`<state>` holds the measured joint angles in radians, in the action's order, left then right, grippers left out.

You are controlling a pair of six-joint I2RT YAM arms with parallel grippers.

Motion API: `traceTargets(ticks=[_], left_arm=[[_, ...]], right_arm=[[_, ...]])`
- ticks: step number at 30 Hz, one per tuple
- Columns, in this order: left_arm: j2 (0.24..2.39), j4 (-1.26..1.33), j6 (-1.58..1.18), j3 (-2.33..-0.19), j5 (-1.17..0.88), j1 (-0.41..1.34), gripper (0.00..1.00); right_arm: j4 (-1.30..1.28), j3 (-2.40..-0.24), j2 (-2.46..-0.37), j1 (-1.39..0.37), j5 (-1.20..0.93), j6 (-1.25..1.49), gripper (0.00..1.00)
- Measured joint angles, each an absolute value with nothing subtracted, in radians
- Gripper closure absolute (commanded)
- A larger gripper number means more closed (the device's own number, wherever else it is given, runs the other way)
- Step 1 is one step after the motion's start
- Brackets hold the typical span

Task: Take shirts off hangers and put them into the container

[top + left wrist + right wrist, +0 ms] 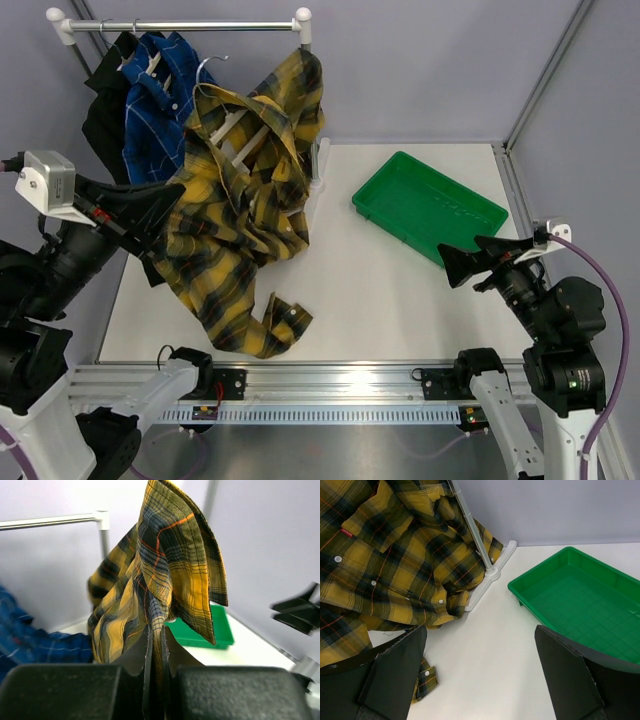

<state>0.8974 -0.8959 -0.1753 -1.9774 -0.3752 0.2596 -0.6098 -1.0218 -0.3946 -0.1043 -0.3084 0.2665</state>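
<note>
The white worktop (380,290) fills the middle of the top view. The big yellow plaid shirt (240,210) is on the left. Its long side runs from the rail (180,25) at the top down to the bottom left, where its end lies on the worktop. It is partly on a white hanger (235,125). The green tray (430,205) sits at the right, slanting from upper left to lower right. A blue shirt (150,95) and a black shirt (105,110) hang at the upper left. The left pincer (156,645) is closed tight on the plaid shirt's cloth. The right pincer (450,267) is wide open and holds nothing, just beside the tray.
</note>
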Motion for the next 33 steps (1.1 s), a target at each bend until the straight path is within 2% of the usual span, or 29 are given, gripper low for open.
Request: traceTargets(ticks=[6,17,22,27,33], left_arm=[[0.859,-0.833,-0.192,-1.853,-0.490,0.260,1.00],[0.793,-0.622,-0.207,-1.256,-0.613,0.268,1.00],[0.784,-0.527,-0.211,-1.066,-0.606,0.317,1.00],[0.788,-0.431,-0.211,-0.966,-0.584,0.376,1.00],[0.788,-0.353,-0.210,-0.886,-0.547,0.404,1.00]], right_arm=[[-0.622,-1.046,-0.463,-0.104,-0.329,0.283,0.01],[-0.612,-1.060,-0.574,-0.105,-0.396,0.324,0.01],[-0.563,-1.060,-0.637,-0.121,-0.418,0.349,0.03],[-0.500,-1.061,-0.733,-0.259,-0.374,0.361,0.06],[-0.445,-1.095,-0.905,-0.526,-0.238,0.358,0.20]])
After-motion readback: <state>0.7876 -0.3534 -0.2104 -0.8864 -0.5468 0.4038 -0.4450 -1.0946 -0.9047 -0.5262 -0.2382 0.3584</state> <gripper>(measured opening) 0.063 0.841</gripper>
